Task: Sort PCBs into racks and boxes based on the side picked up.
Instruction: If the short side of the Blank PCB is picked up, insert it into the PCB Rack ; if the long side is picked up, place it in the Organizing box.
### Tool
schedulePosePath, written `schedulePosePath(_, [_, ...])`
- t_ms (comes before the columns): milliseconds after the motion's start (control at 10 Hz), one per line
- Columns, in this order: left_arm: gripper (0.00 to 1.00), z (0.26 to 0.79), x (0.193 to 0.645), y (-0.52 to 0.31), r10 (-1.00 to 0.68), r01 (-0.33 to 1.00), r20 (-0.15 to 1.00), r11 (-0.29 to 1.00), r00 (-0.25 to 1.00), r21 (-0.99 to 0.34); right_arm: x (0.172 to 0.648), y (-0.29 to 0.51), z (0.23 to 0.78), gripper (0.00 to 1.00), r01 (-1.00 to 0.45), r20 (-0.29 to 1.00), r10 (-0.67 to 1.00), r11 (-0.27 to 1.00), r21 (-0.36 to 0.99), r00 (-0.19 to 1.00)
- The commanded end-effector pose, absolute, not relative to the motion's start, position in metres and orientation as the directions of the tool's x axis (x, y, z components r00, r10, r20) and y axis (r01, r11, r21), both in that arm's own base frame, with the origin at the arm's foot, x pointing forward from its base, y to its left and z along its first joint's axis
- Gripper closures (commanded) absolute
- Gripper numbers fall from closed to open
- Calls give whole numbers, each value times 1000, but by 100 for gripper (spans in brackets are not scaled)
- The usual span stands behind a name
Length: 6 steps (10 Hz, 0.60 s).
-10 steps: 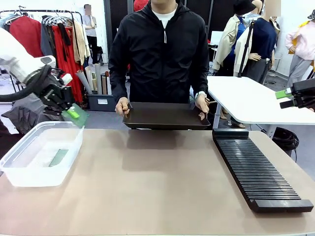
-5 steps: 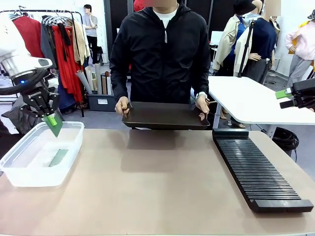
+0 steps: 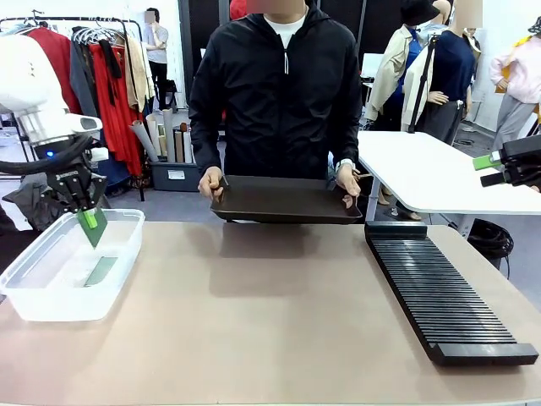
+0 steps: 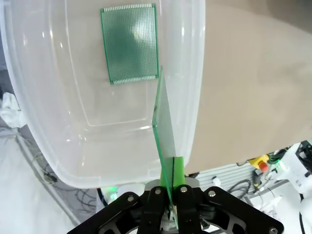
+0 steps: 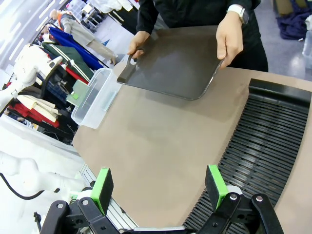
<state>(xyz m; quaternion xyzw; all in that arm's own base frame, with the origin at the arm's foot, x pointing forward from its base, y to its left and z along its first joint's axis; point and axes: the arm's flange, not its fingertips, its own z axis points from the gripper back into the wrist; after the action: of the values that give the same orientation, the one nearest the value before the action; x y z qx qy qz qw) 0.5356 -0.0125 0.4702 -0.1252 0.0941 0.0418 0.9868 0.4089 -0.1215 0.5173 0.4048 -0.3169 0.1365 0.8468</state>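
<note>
Since half a second ago the left gripper [image 3: 88,218] has moved down and sideways at the left of the front view, still hanging over the clear box [image 3: 51,300] with a PCB [image 3: 92,226] pinched between its jaws. From the left wrist camera the jaws are closed tight on that board's lower edge, the held PCB [image 4: 163,127] standing edge-on up the middle of the frame, above the box's near wall [image 4: 190,87]. A second PCB [image 4: 129,43] lies flat on the box floor at the upper left of that view; in the front view it shows as a dim green patch [image 3: 101,271] through the translucent side.

At the right edge of the front view the right gripper [image 3: 500,169] hovers above and beyond the far end of the black rack [image 3: 444,296], well clear of it. Its jaws stand wide apart with nothing between them (the right wrist camera shows both green pads [image 5: 102,187] spread to either side of the lower frame, the right one in front of the black rack).

At the top centre of the front view the person holds a flat dark tray [image 3: 286,200] by its two ends, one hand [image 3: 210,183] at its left and the other hand [image 3: 346,179] at its right, at the bench's far edge. The rack lies along the right side of the bench [image 3: 254,321], its slots running across it.
</note>
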Motion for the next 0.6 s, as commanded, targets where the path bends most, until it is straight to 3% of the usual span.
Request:
schedulePosePath(0, [100,458,549,-11,37,-62,-133,979,990,-193,410,-120,520,0,-488,649,-40,624,610,760])
schedulePosePath(500, [100,391,555,-2,-31,-19,-161,953,986,-301,410,-120,520,0,-488,649,-40,624,610,760])
